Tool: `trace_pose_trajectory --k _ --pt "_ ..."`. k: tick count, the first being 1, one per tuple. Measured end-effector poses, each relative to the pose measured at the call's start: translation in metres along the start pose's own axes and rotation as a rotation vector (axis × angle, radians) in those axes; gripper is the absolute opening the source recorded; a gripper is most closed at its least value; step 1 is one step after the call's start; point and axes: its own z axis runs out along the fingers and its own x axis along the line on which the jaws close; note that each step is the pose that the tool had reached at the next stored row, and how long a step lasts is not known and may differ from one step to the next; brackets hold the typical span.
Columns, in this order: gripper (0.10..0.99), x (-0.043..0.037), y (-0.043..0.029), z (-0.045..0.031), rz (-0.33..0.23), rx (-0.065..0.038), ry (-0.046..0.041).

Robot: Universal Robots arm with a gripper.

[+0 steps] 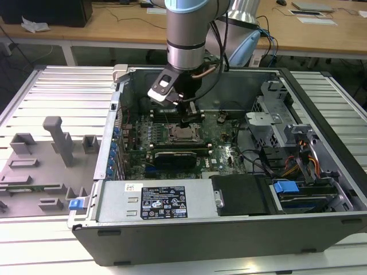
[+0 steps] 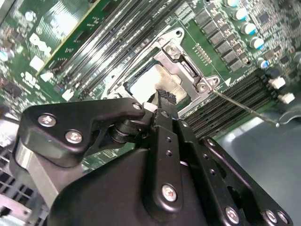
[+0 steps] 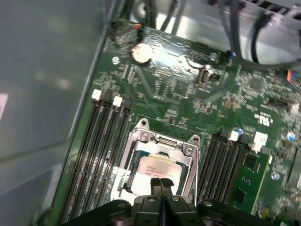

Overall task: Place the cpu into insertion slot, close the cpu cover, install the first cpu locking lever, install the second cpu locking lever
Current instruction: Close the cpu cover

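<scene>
In the exterior view, an open computer case is lying on a slatted metal table. Grey fixture blocks are standing at 9 o'clock from the case. Inside the case, a green motherboard is sitting at centre, a labelled metal box at 6 o'clock, and a blue latch at 4 o'clock. In the first wrist view, a coin cell is sitting on the board, and 2 banks of memory slots are running in parallel.

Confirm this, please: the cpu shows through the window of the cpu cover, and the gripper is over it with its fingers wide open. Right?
Not fully. The fingers are shut: in the first wrist view their tips meet with no gap. The rest holds: the cpu shows through the cpu cover, with the gripper over it.
</scene>
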Motion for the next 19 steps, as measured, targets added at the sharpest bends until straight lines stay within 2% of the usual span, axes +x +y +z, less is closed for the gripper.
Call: trace_pose_trajectory --k 4,6,7,16,19 --pt "0.106 0.0 0.0 0.0002 -0.098 -0.003 0.0034" --pt "0.106 0.0 0.0 0.0003 -0.165 -0.005 0.0056" --pt "0.106 0.0 0.0 0.0004 -0.218 -0.007 0.0075" --pt "0.106 0.0 0.0 0.0008 -0.426 -0.014 0.0145" --pt "0.106 0.0 0.0 0.001 -0.525 -0.017 0.0179"
